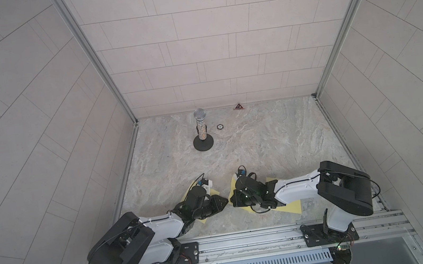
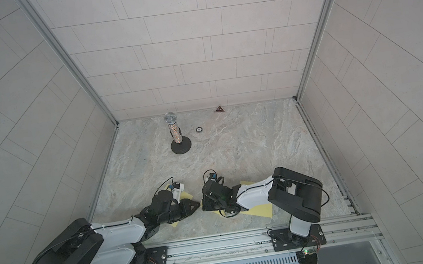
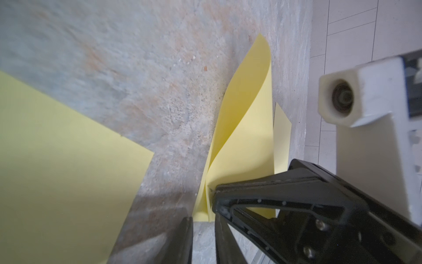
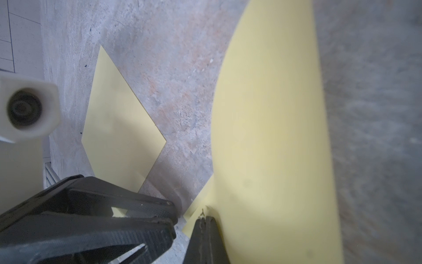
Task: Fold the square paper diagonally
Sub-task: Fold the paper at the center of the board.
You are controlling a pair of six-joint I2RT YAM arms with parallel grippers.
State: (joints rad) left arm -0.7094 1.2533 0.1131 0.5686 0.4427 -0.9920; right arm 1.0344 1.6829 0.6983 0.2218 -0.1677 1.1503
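Right gripper (image 1: 232,200) and left gripper (image 1: 225,202) meet almost tip to tip in both top views, low over the near part of the grey marble-patterned tabletop (image 1: 262,145). I see the pale yellow square paper sheet (image 1: 292,207) lying under the right gripper and its arm, spreading out behind it. A second pale yellow paper sheet (image 1: 202,220) lies under the left gripper. Well beyond both grippers, a glittery silver microphone on a round black stand (image 1: 201,131) stands upright. From up here I cannot tell how either gripper's jaws stand.

Left wrist view: the left gripper (image 3: 202,219) has its jaws a little apart, with nothing clamped between them. Just ahead of it, the right gripper (image 3: 213,194) pinches one corner of the square paper sheet (image 3: 249,114), which rises off the tabletop and curls over. The second sheet (image 3: 57,171) lies flat to one side of the left gripper.

Right wrist view: the right gripper (image 4: 203,219) has its jaws pressed together on the corner of the square paper sheet (image 4: 269,137), which bows upward ahead of it. The left gripper (image 4: 172,217) sits just beside it, with the flat second sheet (image 4: 118,118) lying beyond.
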